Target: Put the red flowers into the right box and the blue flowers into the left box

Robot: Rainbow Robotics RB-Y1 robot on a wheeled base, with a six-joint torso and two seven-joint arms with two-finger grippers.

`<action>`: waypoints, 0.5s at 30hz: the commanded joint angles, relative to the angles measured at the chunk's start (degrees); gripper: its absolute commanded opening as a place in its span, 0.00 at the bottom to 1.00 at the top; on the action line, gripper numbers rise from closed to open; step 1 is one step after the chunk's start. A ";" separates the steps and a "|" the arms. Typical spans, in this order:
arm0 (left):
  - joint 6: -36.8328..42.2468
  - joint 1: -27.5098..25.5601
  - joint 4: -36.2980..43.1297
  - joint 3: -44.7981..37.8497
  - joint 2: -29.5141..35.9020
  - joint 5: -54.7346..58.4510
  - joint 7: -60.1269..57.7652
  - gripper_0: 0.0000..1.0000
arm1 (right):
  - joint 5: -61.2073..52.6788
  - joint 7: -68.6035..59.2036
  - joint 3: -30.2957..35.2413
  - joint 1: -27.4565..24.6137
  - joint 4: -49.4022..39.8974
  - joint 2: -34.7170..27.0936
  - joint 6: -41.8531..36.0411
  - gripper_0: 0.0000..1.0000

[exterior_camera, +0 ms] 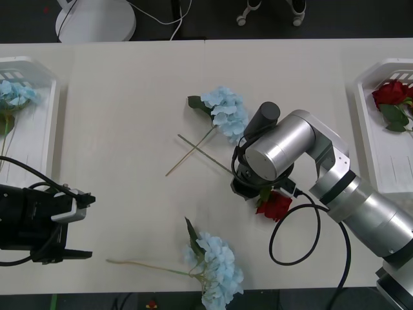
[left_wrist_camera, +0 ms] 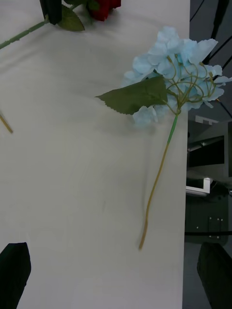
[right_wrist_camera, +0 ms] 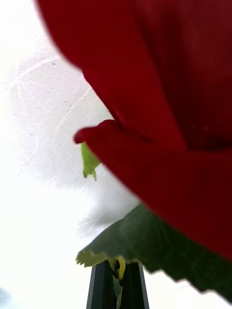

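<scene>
Right gripper [right_wrist_camera: 117, 285] is sitting mid-table with its black fingers pressed together just below the bloom of a red rose [exterior_camera: 274, 205], pinching the green stalk or a leaf there. In the front view the rose head pokes out just under the silver wrist, and its thin stem [exterior_camera: 210, 155] runs out across the table, crossing the stem of a blue hydrangea [exterior_camera: 226, 113].

What worries me: the pinch looks like it's catching leaf as much as stalk, so the rose could slide or twist loose on the way up. And since the stems cross, lifting might drag that blue flower along or flick it sideways.

The rose itself is a deep red, floppy fabric bloom with serrated green leaves right under it. Light thing, long skinny stem, so it'll probably swing around in transit.

Where stuff is: one red rose [exterior_camera: 390, 93] already lies in the right box [exterior_camera: 368, 123], and a blue cluster [exterior_camera: 16, 95] in the left box [exterior_camera: 45, 129]. Another blue hydrangea [exterior_camera: 218, 268] lies at the table's near edge. Left gripper [left_wrist_camera: 116, 275] hangs over the table near the left box, fingers spread, holding nothing.
</scene>
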State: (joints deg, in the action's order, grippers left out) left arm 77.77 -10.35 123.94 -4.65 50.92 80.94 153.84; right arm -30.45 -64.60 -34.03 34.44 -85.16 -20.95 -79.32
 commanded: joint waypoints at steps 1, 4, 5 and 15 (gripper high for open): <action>-1.57 -3.45 2.36 0.25 4.89 -2.01 1.16 1.00 | -1.37 9.49 0.89 1.95 -0.80 -1.99 -0.22 0.00; -4.47 -3.72 2.62 3.68 6.29 -4.65 1.16 1.00 | -1.89 18.72 1.42 2.92 -1.32 -3.74 0.13 0.00; -4.99 -3.72 2.62 4.47 6.38 -5.09 1.16 1.00 | -1.98 20.91 1.59 3.09 -1.50 -4.18 0.13 0.00; -15.45 -2.57 3.32 18.97 6.82 -16.25 1.16 1.00 | -11.30 55.89 8.36 7.13 -2.55 -9.72 0.13 0.00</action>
State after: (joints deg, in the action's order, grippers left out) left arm 64.68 -12.67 125.35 10.15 55.69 67.18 153.84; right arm -40.06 -15.45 -26.95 37.32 -85.29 -27.18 -79.30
